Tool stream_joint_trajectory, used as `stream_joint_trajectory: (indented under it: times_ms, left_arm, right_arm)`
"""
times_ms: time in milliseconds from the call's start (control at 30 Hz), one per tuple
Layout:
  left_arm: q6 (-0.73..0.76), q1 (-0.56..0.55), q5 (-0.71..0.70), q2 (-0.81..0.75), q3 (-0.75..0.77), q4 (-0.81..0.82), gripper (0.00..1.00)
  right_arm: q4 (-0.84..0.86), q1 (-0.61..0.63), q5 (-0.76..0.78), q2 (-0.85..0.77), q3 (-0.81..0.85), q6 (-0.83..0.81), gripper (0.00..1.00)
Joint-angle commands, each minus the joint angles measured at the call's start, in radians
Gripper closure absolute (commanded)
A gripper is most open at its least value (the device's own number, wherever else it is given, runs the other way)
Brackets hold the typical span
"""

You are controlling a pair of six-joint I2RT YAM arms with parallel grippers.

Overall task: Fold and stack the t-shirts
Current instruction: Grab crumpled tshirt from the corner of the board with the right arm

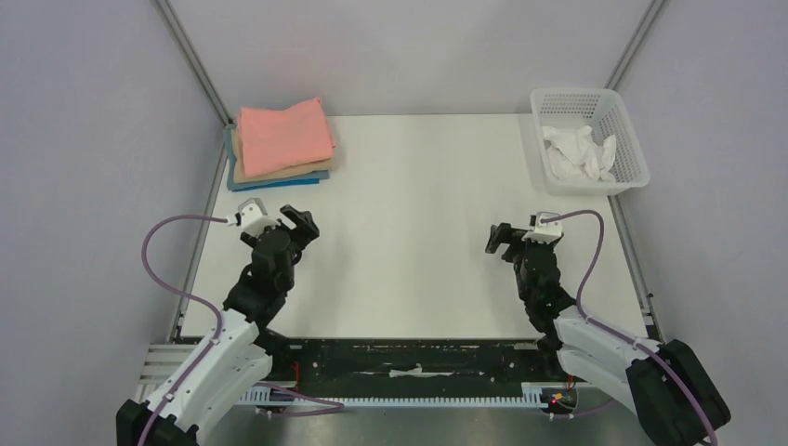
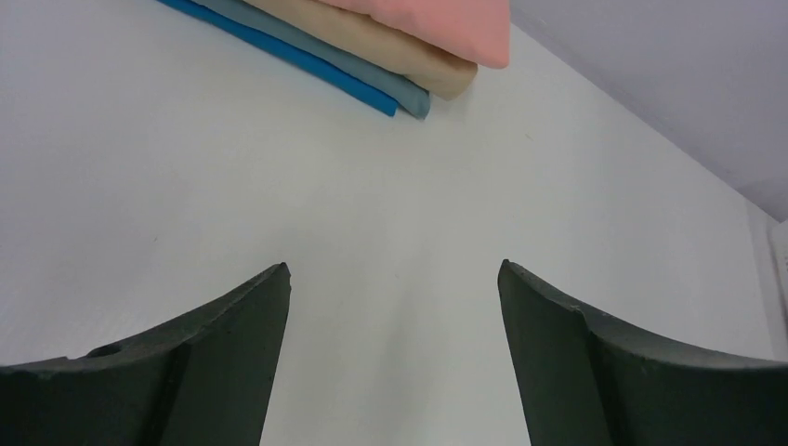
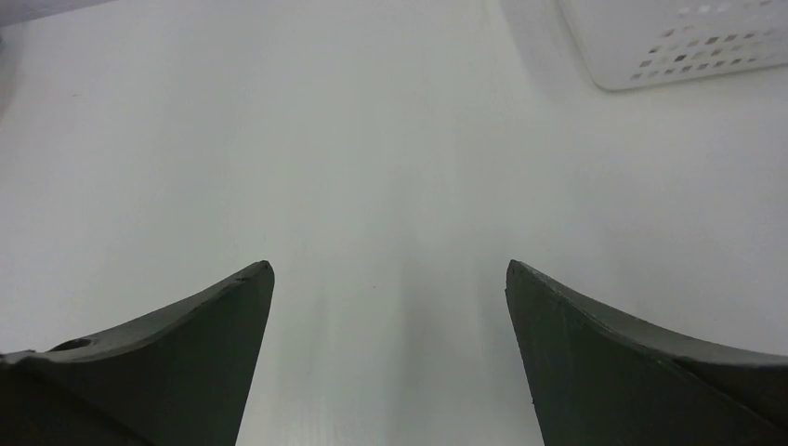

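A folded stack of t-shirts lies at the table's far left corner: a salmon-pink one (image 1: pixel 283 133) on top, a tan one (image 1: pixel 251 172) under it and blue ones (image 1: pixel 279 181) at the bottom. The stack also shows in the left wrist view (image 2: pixel 409 56). A crumpled white t-shirt (image 1: pixel 581 153) lies inside the white mesh basket (image 1: pixel 627 139) at the far right. My left gripper (image 1: pixel 299 221) is open and empty above the bare table, nearer than the stack. My right gripper (image 1: pixel 502 240) is open and empty, nearer than the basket. Both wrist views show spread fingers (image 2: pixel 232 344) (image 3: pixel 214 334) over white table.
The white table (image 1: pixel 418 214) is bounded by metal frame posts at the far corners and grey walls. The basket's corner shows in the right wrist view (image 3: pixel 669 42). A black rail with the arm bases runs along the near edge.
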Motion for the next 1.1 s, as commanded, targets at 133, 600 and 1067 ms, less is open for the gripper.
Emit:
stream_joint_trajectory:
  times_ms: [133, 600, 1067]
  left_arm:
    - [-0.100, 0.001, 0.089, -0.004, 0.087, -0.157, 0.12]
    - [-0.047, 0.000, 0.159, 0.039, 0.128, -0.235, 0.12]
    - [-0.117, 0.003, 0.072, -0.023, 0.029, -0.113, 0.12]
  right_arm:
    - [-0.258, -0.002, -0.091, 0.007, 0.262, 0.046, 0.02]
    - [-0.787, -0.353, -0.109, 0.578, 1.154, -0.043, 0.02]
    - [-0.880, -0.716, -0.283, 1.317, 1.784, -0.129, 0.02]
